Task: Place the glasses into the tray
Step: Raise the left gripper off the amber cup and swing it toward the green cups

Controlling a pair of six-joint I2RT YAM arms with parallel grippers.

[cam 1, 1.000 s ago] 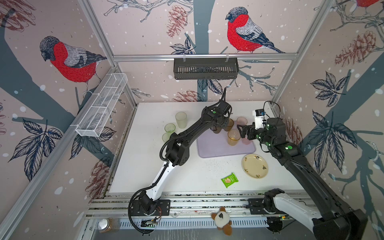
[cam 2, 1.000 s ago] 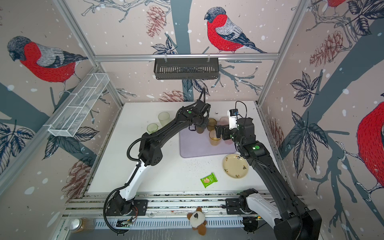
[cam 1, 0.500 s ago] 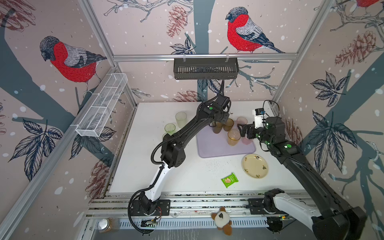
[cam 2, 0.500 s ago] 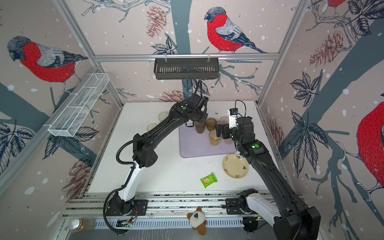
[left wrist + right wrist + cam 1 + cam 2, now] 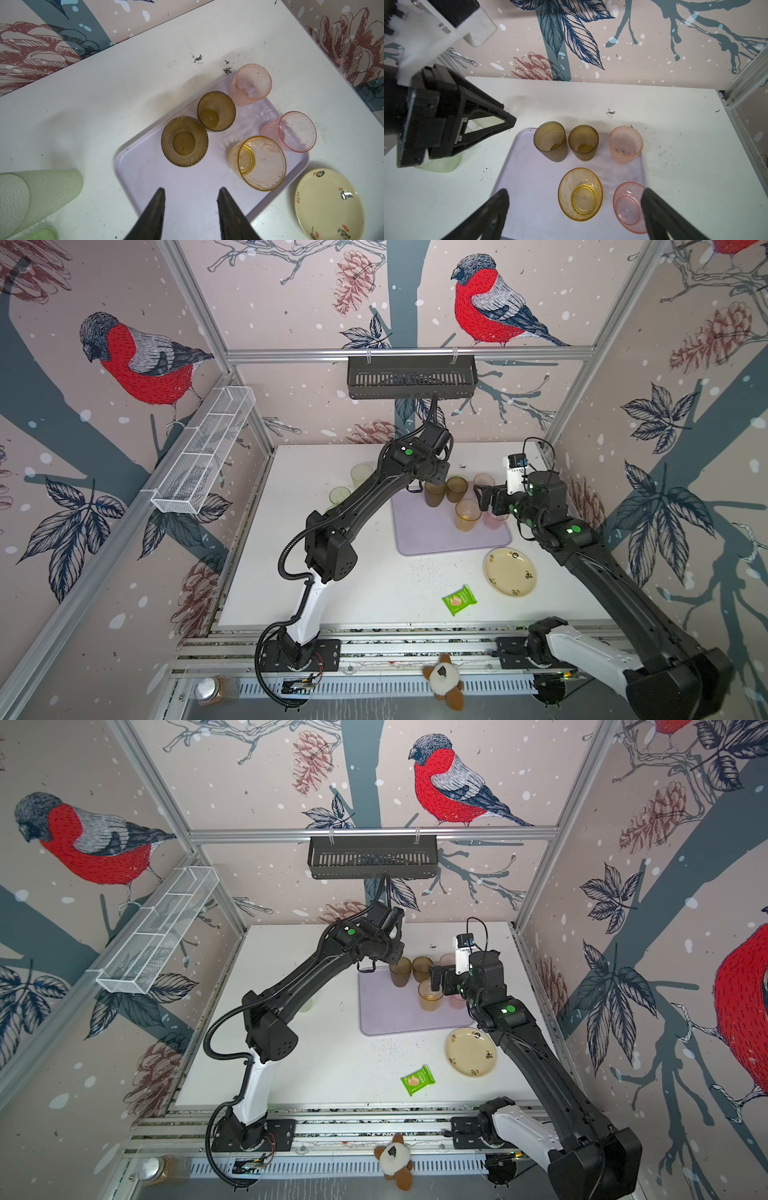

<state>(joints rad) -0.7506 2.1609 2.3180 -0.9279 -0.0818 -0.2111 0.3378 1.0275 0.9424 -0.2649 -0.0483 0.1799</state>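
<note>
1. Left hand [image 5: 429, 485] hangs over the tray's [image 5: 436, 541] far corner in both top views. Right hand [image 5: 483, 499] is beside a pink glass [image 5: 496, 523]. Five glasses stand in the tray. A pale glass [image 5: 360, 475] and a green glass [image 5: 340, 494] sit on the counter [image 5: 374, 593].
2. Left wrist: hand half open and empty, above bare tray near the brown glasses [image 5: 184, 143].
3. Right wrist: hand wide open, holding nothing, with the yellow glass [image 5: 580, 194] below it. Looks over halfway done; the green and pale ones are left.

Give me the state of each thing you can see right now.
Brown tumblers: upright, on tray.
Amber tumbler: upright, on tray.
Pink tumblers: upright, on tray.
Green tumblers: upright, off tray.
Plate: empty.
Left pincer: open, empty.
Right pincer: open, empty.
</note>
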